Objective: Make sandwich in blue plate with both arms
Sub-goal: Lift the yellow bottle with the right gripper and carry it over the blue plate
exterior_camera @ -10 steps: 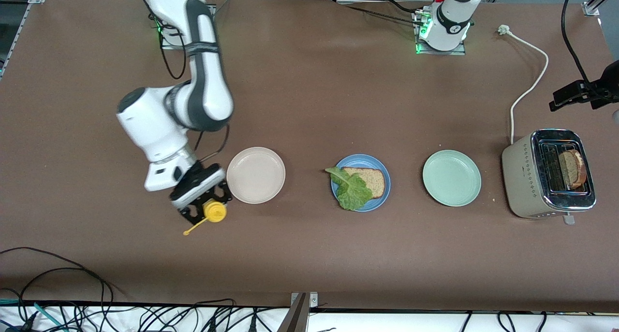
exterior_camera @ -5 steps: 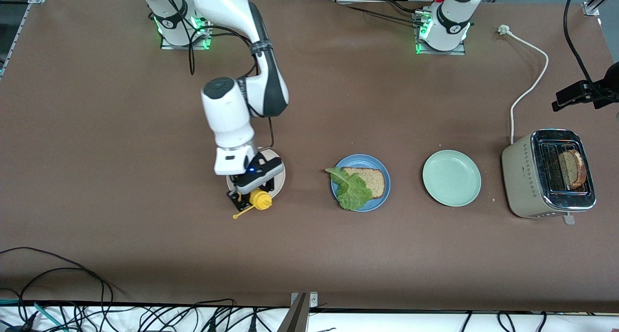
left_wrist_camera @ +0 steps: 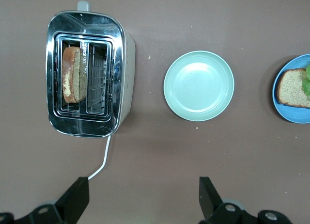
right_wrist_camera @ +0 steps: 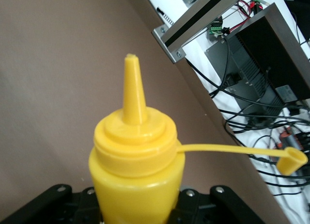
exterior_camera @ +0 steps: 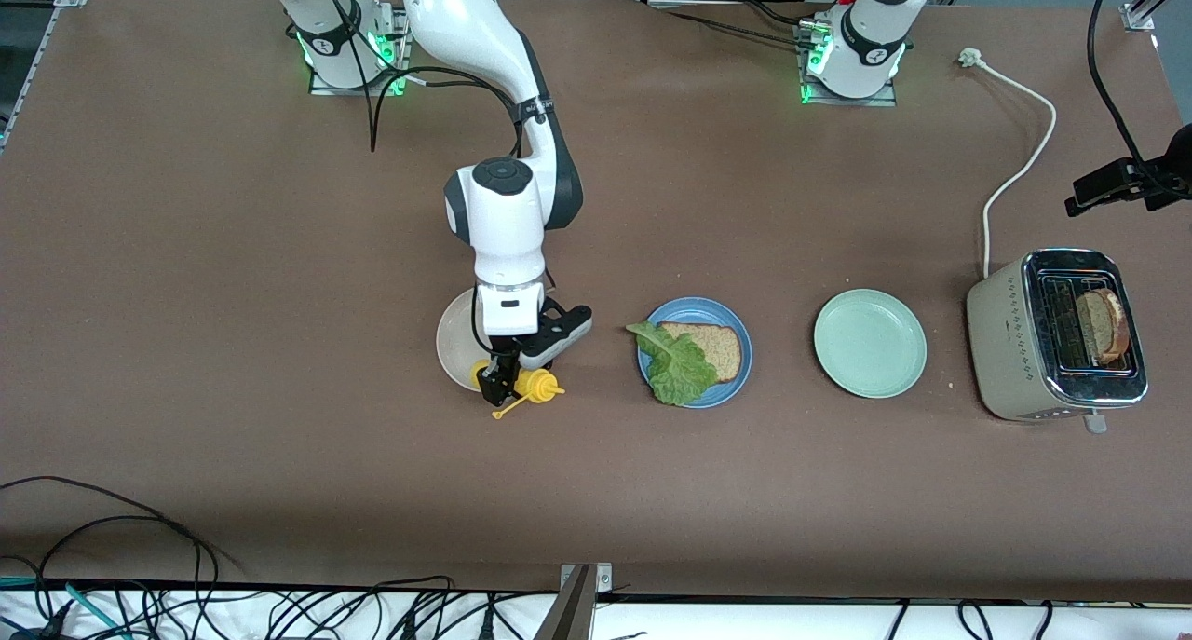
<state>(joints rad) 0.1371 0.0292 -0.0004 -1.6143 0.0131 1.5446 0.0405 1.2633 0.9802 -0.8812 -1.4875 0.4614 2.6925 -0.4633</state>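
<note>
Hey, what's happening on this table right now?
The right gripper holds a yellow squeeze bottle, cap flipped open, over the edge of the off-white plate. On the blue plate lie one bread slice and a lettuce leaf. Another slice sits in the toaster. The left gripper waits open above the table.

The right arm [exterior_camera: 503,221] covers part of the off-white plate [exterior_camera: 453,342]. In the right wrist view the yellow bottle [right_wrist_camera: 135,170] runs off the edge and hides part of the right gripper's fingers. The blue plate [left_wrist_camera: 295,95] is cut off in the left wrist view. The toast [exterior_camera: 1103,325] sits partly sunk in the toaster [exterior_camera: 1057,337], perhaps two slices.
</note>
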